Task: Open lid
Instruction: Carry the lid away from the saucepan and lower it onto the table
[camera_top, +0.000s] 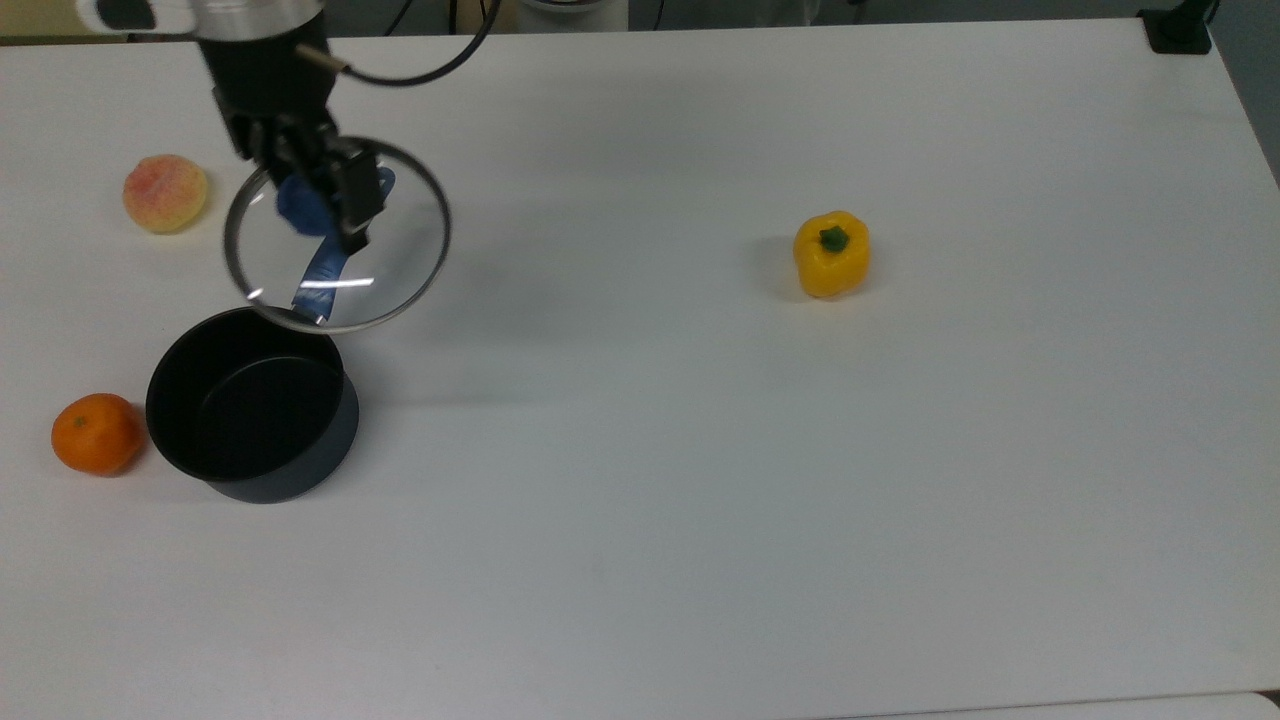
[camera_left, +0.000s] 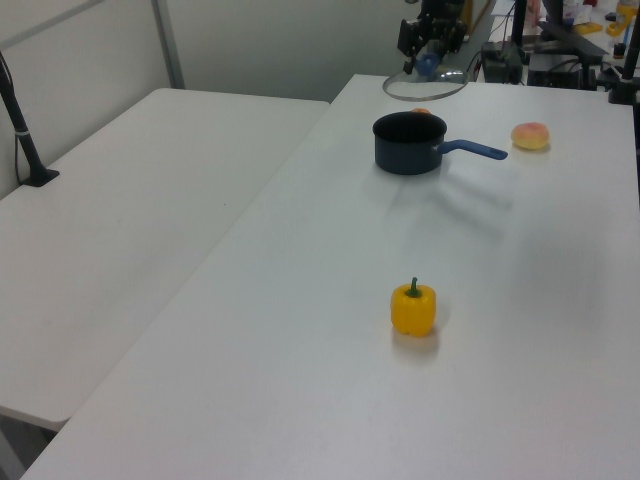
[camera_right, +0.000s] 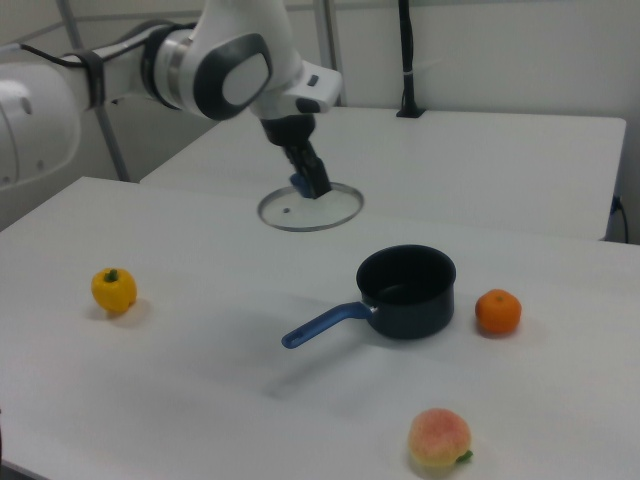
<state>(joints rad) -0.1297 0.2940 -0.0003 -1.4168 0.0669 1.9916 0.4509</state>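
While the lid (camera_top: 337, 240) hangs in the air off the pot, the hand (camera_top: 318, 195) is clenched on its blue knob (camera_top: 298, 203), so the glass disc sits directly under the fingers, roughly level, clear of the desk (camera_top: 700, 450). Left to right in the top view: orange (camera_top: 95, 433) well below-left of the hand, touching or just beside the saucepan (camera_top: 250, 405); peach (camera_top: 165, 192) near the hand's left; open saucepan below the hand, its rim overlapped by the lid's lower edge, blue handle (camera_top: 322, 272) seen through the glass; yellow pepper (camera_top: 831, 253) well apart to the hand's right. Right view: lid (camera_right: 310, 207) held above the desk, up and to the left of the saucepan (camera_right: 407, 290).
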